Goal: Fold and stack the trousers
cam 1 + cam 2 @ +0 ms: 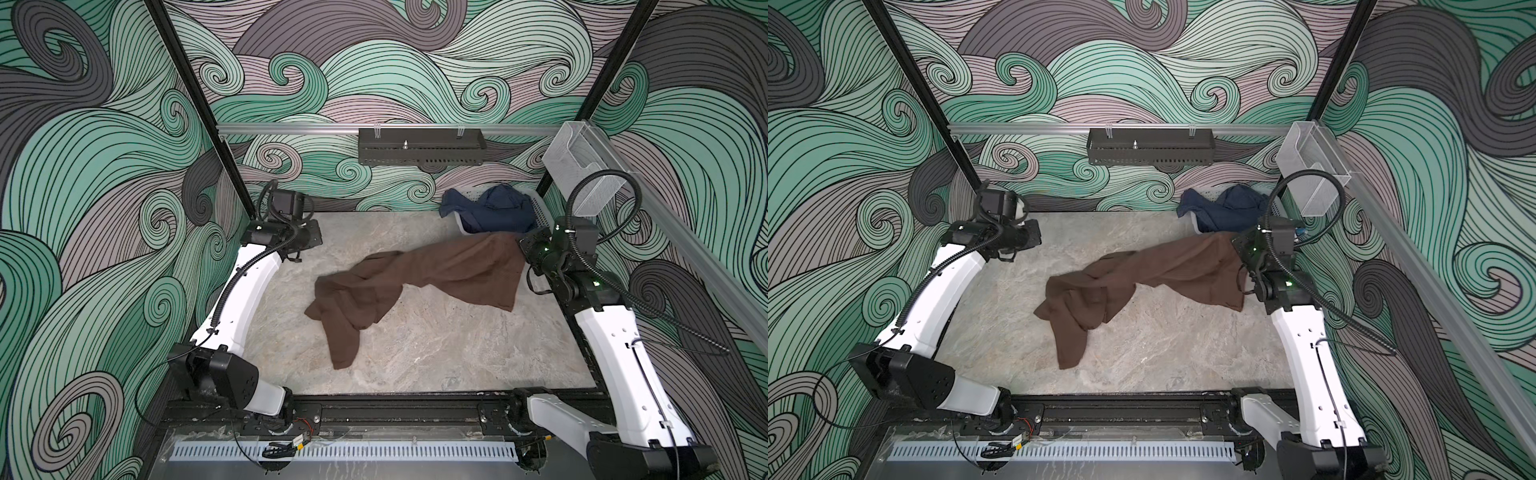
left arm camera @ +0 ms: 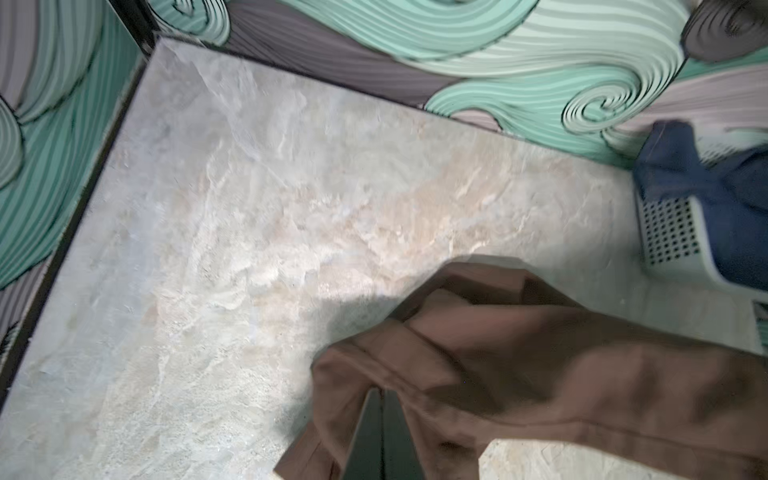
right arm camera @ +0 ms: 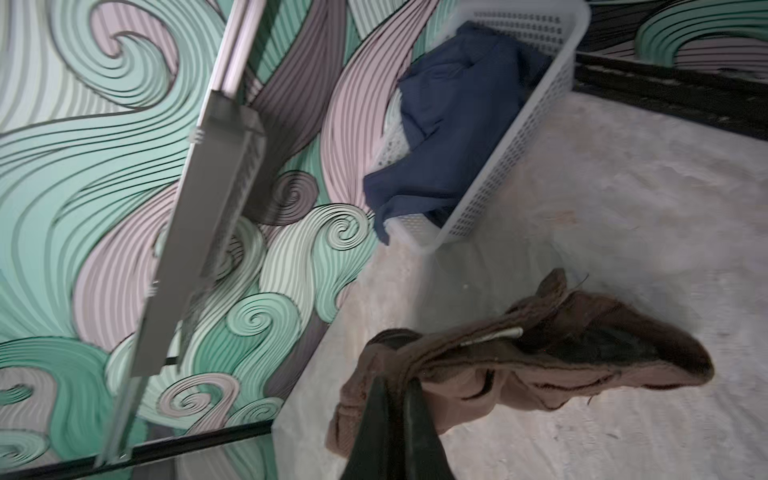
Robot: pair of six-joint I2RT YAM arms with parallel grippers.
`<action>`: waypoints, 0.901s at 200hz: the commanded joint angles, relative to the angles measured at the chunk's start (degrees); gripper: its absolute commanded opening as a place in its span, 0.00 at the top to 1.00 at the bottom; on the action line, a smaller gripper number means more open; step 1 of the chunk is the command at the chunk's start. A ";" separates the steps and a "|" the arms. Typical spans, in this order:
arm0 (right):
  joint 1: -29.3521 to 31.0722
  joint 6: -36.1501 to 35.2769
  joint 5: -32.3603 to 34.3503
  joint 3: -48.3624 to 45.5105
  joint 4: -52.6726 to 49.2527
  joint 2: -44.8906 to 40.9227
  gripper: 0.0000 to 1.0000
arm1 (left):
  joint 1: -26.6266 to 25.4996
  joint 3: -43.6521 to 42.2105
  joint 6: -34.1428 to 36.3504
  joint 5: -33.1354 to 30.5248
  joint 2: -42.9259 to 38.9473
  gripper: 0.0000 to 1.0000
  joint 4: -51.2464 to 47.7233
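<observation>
So: right gripper (image 3: 395,388) pinches the far-right end of trousers (image 1: 436,270); they run diagonally toward the clenched, apparently empty left gripper (image 2: 380,395), nearer the bunch.

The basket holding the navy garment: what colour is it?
White, perforated with small holes; the basket shows best in the right wrist view.

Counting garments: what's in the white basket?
A crumpled navy garment fills the basket, one end spilling over its rim. Anything under it is covered.
</observation>
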 commanded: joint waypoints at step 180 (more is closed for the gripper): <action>-0.41 0.94 2.93 -10.57 2.22 -4.84 1.00 | -1.91 -39.73 -31.83 22.65 -0.87 0.26 32.64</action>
